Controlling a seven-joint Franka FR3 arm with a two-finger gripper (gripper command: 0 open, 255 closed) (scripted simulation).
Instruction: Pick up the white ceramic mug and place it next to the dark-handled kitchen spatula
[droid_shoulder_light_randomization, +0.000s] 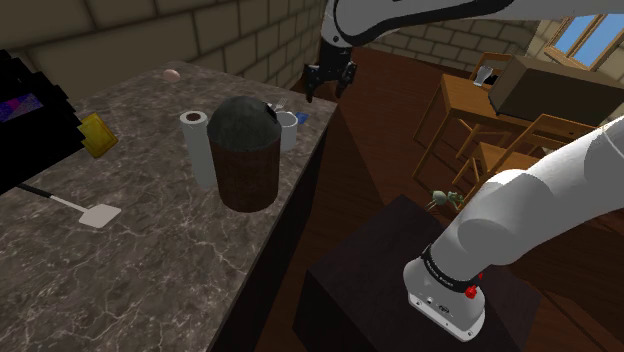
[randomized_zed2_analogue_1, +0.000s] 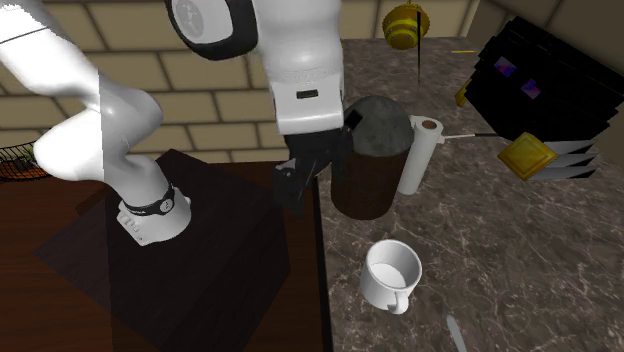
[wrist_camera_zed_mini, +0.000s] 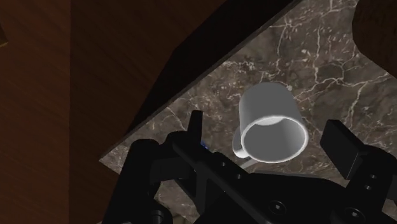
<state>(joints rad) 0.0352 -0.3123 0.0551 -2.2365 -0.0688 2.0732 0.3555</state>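
The arm (droid_shoulder_light_randomization: 540, 195) is built from rounded, glossy white link housings separated by dark joint rings (droid_shoulder_light_randomization: 447, 268). A small red marking (droid_shoulder_light_randomization: 470, 291) sits just above the white base flange (droid_shoulder_light_randomization: 445, 308). The white wrist housing (randomized_zed2_analogue_1: 305, 60) bears a dark rectangular marking (randomized_zed2_analogue_1: 307, 94). The gripper (droid_shoulder_light_randomization: 330, 90) is all black and angular, with round screw recesses (wrist_camera_zed_mini: 274, 205) in its body.

In the shoulder view the brown canister (droid_shoulder_light_randomization: 243, 160) hides part of the mug (droid_shoulder_light_randomization: 289, 131).

Tan block walls (droid_shoulder_light_randomization: 240, 30); dark wood floor (droid_shoulder_light_randomization: 380, 130); wooden chairs (droid_shoulder_light_randomization: 470, 135); bright window (droid_shoulder_light_randomization: 590, 35)
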